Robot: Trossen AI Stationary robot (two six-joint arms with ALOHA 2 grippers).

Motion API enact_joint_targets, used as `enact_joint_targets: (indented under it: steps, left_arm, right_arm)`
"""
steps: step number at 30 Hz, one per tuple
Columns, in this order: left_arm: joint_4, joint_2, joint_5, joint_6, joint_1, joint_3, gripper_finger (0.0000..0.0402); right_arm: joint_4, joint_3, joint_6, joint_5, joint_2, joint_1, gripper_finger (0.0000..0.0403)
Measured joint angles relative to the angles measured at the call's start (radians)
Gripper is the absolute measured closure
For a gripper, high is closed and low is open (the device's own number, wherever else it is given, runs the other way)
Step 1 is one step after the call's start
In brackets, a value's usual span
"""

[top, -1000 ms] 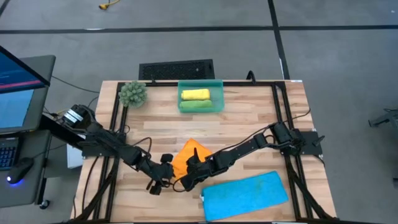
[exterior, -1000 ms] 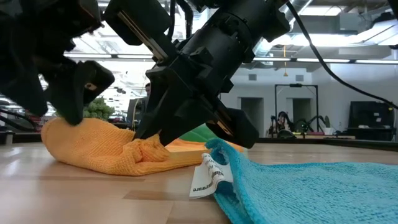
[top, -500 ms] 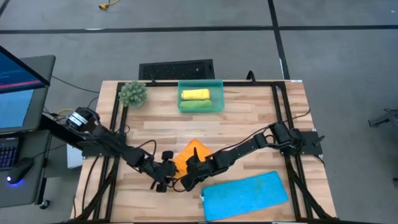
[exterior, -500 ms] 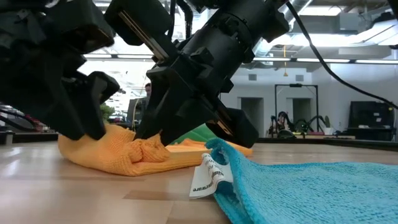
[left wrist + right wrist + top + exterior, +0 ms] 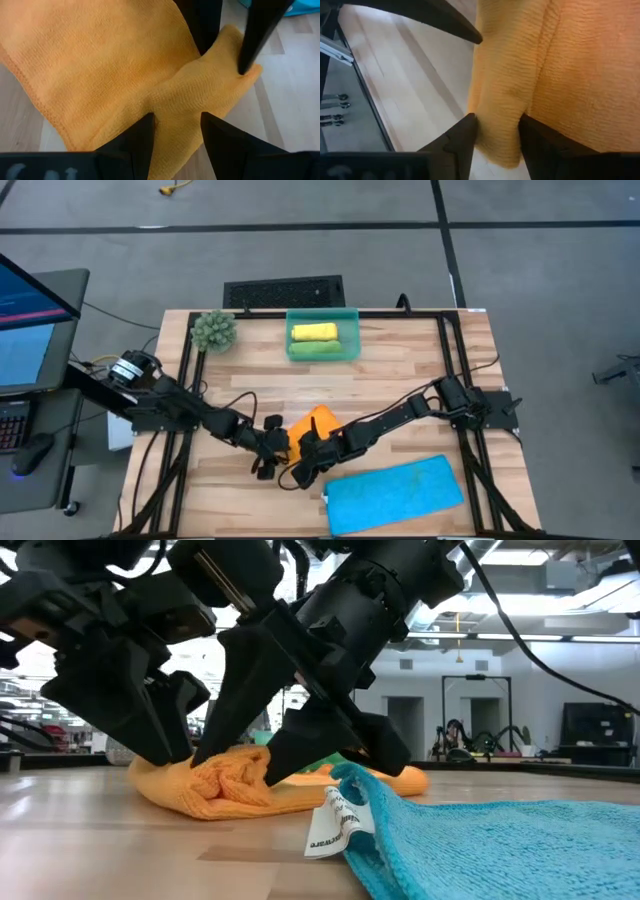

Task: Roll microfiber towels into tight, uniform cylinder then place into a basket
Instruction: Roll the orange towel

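Rumpled orange microfiber towel point(image 5: 310, 427) lies mid-table, near front edge. Left pincer point(image 5: 268, 461) and right pincer point(image 5: 300, 467), both spread, straddle same bunched near fold from opposite ends. Fold's long axis runs between them; both equally near.

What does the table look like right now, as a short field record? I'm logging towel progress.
orange towel: bunched on the table, partly rolled
left gripper: open, fingers astride the orange fold
right gripper: open, fingers astride the same fold
blue towel: flat, unrolled, near the table's front edge
basket: at the back, holding a yellow roll and a green roll
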Motion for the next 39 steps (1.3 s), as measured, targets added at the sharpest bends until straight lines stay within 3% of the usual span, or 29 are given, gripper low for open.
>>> enact_joint_targets:
  steps: [6, 13, 19, 30, 33, 39]
  left_arm:
    - [-0.011, 0.0, 0.02, -0.006, 0.016, 0.0, 0.0244]
    - [-0.02, 0.0, 0.022, -0.009, 0.016, 0.0, 0.0244]
    - [-0.02, 0.0, 0.027, -0.115, 0.047, 0.0, 0.0244]
    - [-0.019, 0.0, 0.123, -0.251, 0.09, 0.0, 0.0244]
    - [-0.016, 0.0, 0.126, -0.257, 0.09, 0.0, 0.0244]
    - [-0.016, 0.0, 0.125, -0.256, 0.09, 0.0, 0.0244]
  right_arm:
    - [-0.046, 0.003, -0.027, 0.011, -0.05, 0.005, 0.0227]
    - [-0.312, 0.003, -0.105, 0.202, -0.187, 0.058, 0.0238]
    - [-0.348, 0.003, -0.281, 0.334, -0.239, 0.134, 0.0237]
    - [-0.238, 0.004, -0.675, 0.317, -0.2, 0.137, 0.0235]
    - [-0.219, 0.004, -0.784, 0.318, -0.194, 0.128, 0.0219]
    - [-0.185, 0.003, -0.833, 0.317, -0.192, 0.093, 0.0166]
